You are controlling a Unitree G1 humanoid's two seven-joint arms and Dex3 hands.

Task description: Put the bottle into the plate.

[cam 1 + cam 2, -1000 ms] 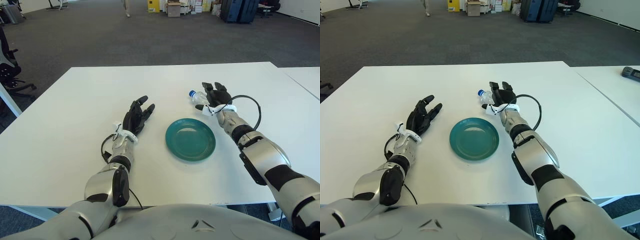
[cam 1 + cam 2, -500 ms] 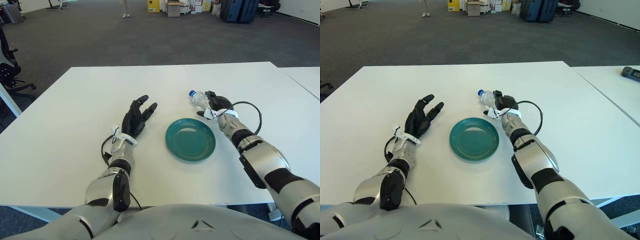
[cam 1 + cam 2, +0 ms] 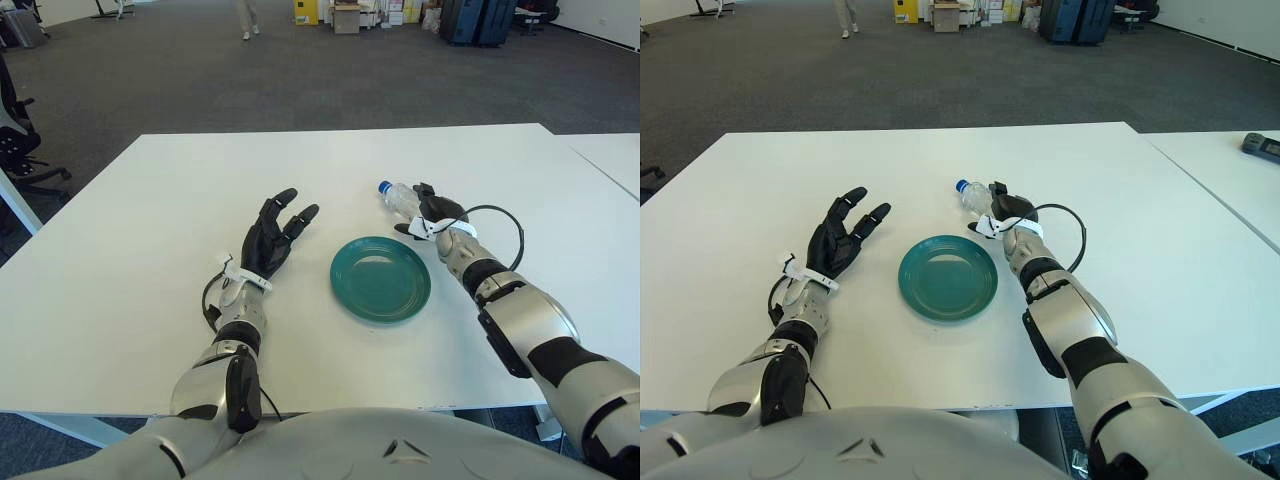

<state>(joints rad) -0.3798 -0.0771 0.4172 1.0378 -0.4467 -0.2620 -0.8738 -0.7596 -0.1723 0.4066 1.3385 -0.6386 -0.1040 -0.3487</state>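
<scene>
- Right hand (image 3: 437, 211) out past the far right edge of the plate, fingers still mostly open at the bottle's body, so not gripping it yet.
- Bottle (image 3: 398, 198) clear plastic with a blue cap (image 3: 383, 186), lying tilted with the cap end pointing up-left, away from the robot. Looks to be resting on the surface (image 3: 140, 260), not lifted.
- Not in the plate yet: sitting just beyond the plate's far right rim, close to it but not overlapping.
- Plate (image 3: 381, 279) round, teal green, flat on the white surface roughly in the middle between both arms, nothing inside.
- Left hand (image 3: 268, 240) to the left of the plate, a little way off, dark fingers spread and pointing forward, holding nothing. Hard to say whether the palm is resting on the surface.
- Black cable (image 3: 500, 215) looping off the right wrist to the right side, arcing above the tabletop.
- Second white table edge (image 3: 610, 155) poking in at the far right, with a small gap between the two.
- Dark grey carpet (image 3: 200, 80) behind, with boxes (image 3: 347, 17) and dark cases (image 3: 478, 20) stacked along the far wall.
- Office chair (image 3: 18, 135) partly visible at the left edge.
- Somebody's legs (image 3: 245, 18) visible way at the back.
</scene>
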